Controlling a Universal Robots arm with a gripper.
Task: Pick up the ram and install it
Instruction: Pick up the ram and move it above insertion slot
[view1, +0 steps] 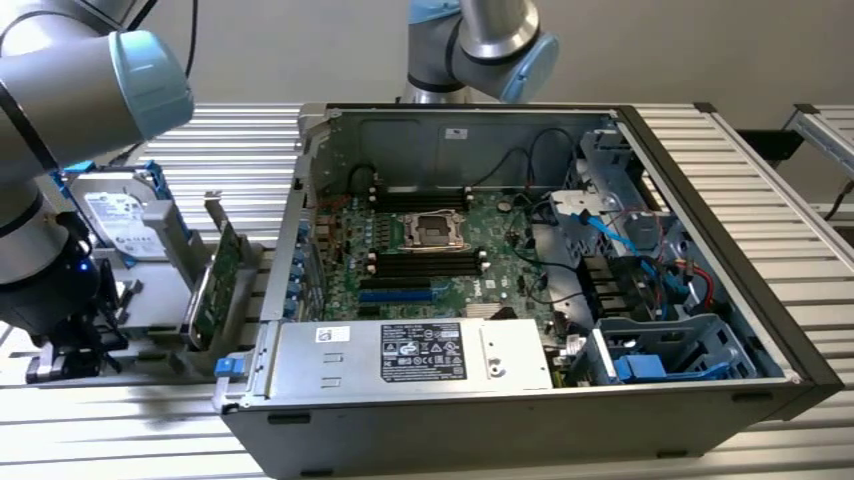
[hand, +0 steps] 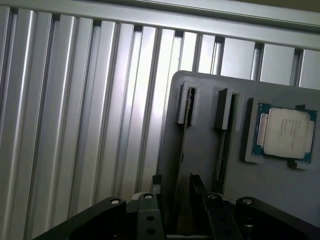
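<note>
At the exterior view's lower left, the robot's dark hand (view1: 64, 352) hangs low over the ribbed aluminium counter (view1: 227, 140), beside the lower end of a grey plastic parts holder (view1: 160, 290). The ram (view1: 211, 285), a long thin green circuit-board stick, stands on its long edge in the holder's upright slots. This posture presents a narrow top edge that two fingers can straddle.

In the wrist view the hand (hand: 177, 220) has its black fingers (hand: 150, 212) partly open and holds nothing. The ram (hand: 182, 150), seen edge-on, runs between them along the line of its slot, and no contact is apparent. A square silver-lidded processor (hand: 287, 132) lies flat in a recess of the same holder (hand: 200, 85).

A silver hard drive with blue rails (view1: 114, 215) stands at the holder's upper end. The open black tower case (view1: 747, 260) lies on its side at the centre of the exterior view. Its large green motherboard (view1: 400, 250) and black memory slots (view1: 424, 265) therefore face upward, reachable from above. Judged from this, the ram is not yet lifted.
</note>
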